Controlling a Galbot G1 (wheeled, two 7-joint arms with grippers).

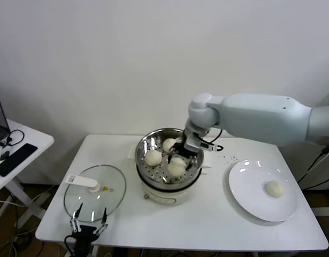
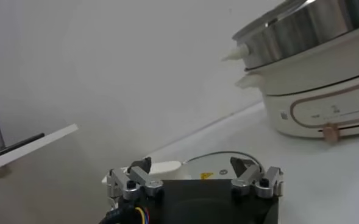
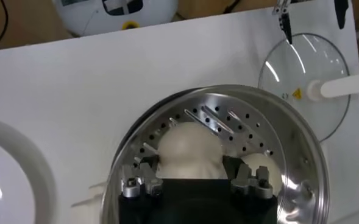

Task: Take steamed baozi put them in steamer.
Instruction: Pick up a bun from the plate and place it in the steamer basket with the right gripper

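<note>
Right arm [image 1: 260, 119] pale grey, smooth rounded shell; black grippers, silver jaws, screws, coloured wires.

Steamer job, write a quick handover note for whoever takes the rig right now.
Right gripper: inside the steamer, jaws around a baozi above the perforated floor; not released yet.
Left gripper: open, empty, parked at the table's near edge by the glass lid.
Done: four baozi in the steamer, counting the gripped one.
Left: release it, withdraw, then fetch the last baozi from the white plate.
</note>
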